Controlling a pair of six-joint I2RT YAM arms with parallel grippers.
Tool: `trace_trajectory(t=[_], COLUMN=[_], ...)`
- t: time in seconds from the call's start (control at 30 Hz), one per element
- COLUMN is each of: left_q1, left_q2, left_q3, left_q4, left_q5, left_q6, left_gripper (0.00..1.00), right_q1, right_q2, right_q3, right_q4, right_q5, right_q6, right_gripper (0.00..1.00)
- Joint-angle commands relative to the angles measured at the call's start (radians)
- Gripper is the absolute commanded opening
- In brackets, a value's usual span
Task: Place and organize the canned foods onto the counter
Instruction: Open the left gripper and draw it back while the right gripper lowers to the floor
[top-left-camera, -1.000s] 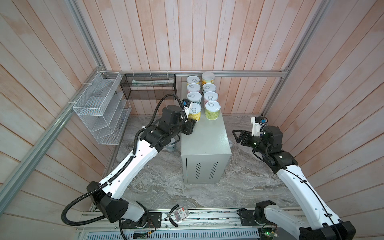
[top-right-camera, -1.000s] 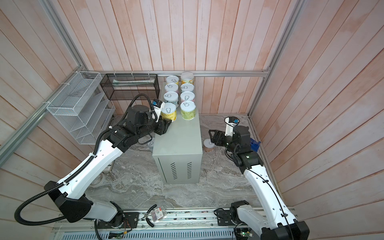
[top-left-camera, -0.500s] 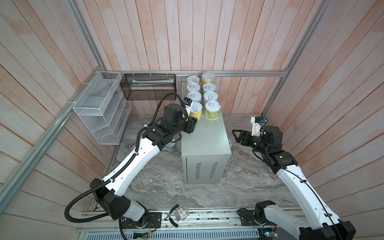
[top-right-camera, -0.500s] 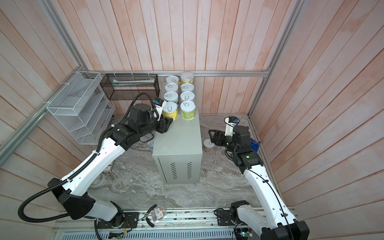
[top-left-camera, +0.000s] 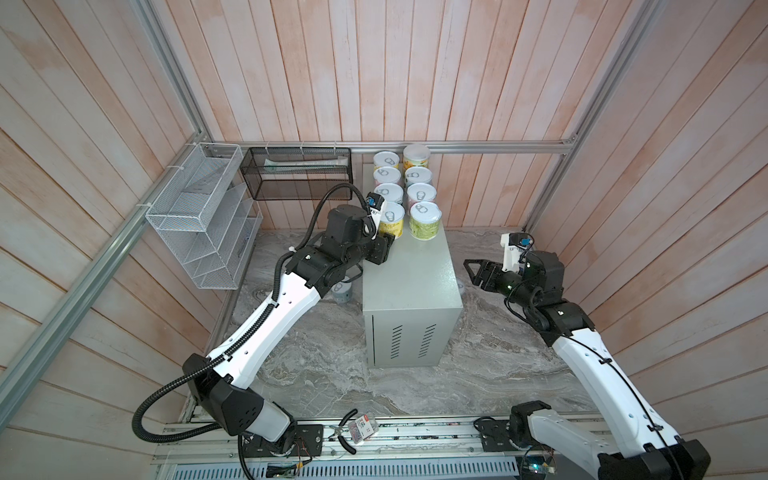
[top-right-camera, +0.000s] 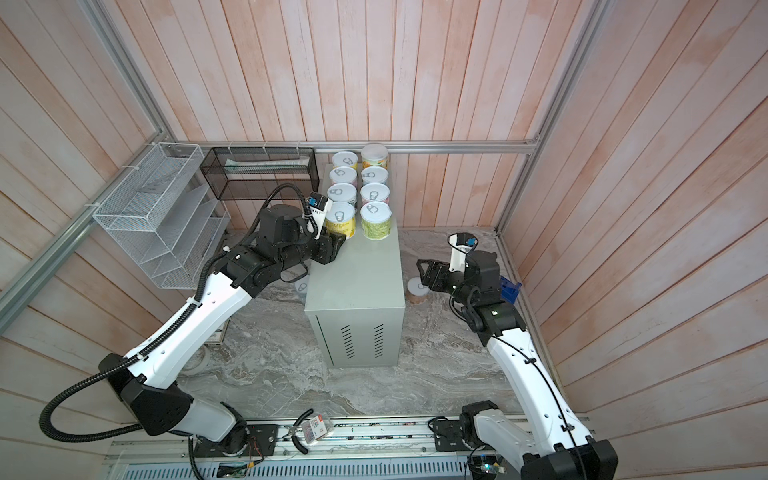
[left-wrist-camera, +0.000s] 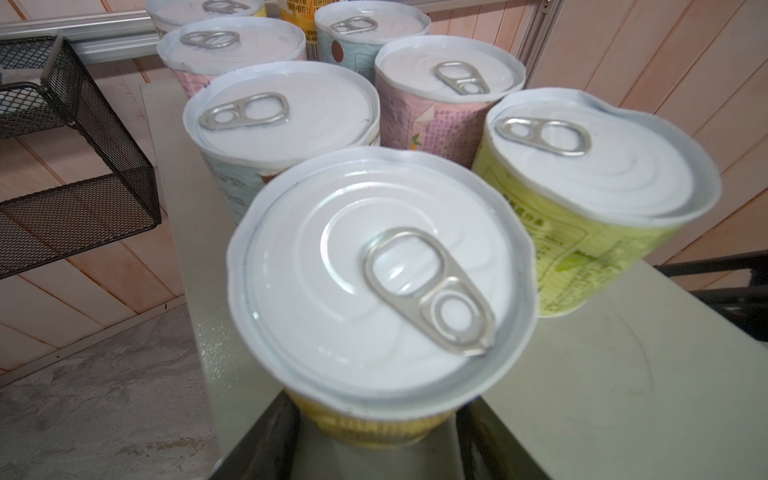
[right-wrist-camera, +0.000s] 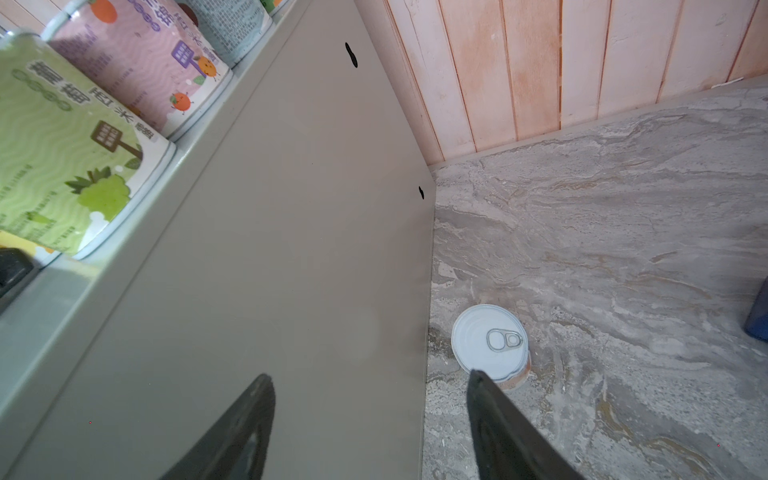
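Along the far end of the grey-green bench (top-left-camera: 409, 274), eight cans (top-left-camera: 420, 193) stand in two rows of four. The left end effector (top-left-camera: 384, 249) is clamped low on the nearest one, a yellow can (top-left-camera: 391, 220). That can sits upright on the bench top, just beside a green can (top-left-camera: 424, 222). Across the bench, the right end effector (top-left-camera: 473, 272) hangs with its jaws apart and nothing between them. It is above a stray can (top-right-camera: 417, 289) that stands on the marble surface (top-left-camera: 332, 361), hard against the bench's side wall. Another loose can (top-left-camera: 343, 291) shows half hidden under the left arm.

The risk lies in the letting go. The yellow can stands close to the bench's left edge, so fingers that drag while backing away could tip it over the side or shove it into its neighbours. On the right, the stray can leaves little room next to the wall. A finger coming down there could strike the bench or knock the can over.
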Motion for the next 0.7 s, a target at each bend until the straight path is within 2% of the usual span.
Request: trace_trajectory(t=[0.0,0.17,0.23,0.33,0.47,0.57,0.67], left_q1=[0.005,0.005,0.005,0.005,0.005,0.005,0.006], left_q2=[0.027,0.013,0.003,-0.015,-0.06,-0.122,-0.191], left_q3=[0.016,0.011,0.016,0.036,0.043,0.029,0.012], left_q4=[-0.029,-0.027,-0.03,-0.059,-0.119,-0.149,-0.192], left_q5=[0.02,0.017,0.014,0.008,0.019,0.004,-0.057], left_q6=[-0.005,0.005,0.011,0.005,-0.017,-0.033,-0.074], left_gripper=[0.63,0.67,0.72,0.86,0.99,1.0,1.0], right_q1=[-0.005,-0.004,-0.004,-0.004,-0.005,-0.005,-0.005], right_q2=[0.008,0.012,0.019,0.037,0.049,0.049,0.038], right_q3=[0.009,0.011,0.018,0.038,0.05,0.045,0.024], right_q4=[0.023,0.018,0.005,-0.018,-0.026,-0.023,-0.016], right_q5=[-0.007,0.005,0.026,0.058,0.086,0.095,0.097], right_q6=[-0.01,-0.016,-0.028,-0.048,-0.06,-0.058,-0.062], right_gripper=[0.72,0.72,0.76,0.8,0.81,0.81,0.83])
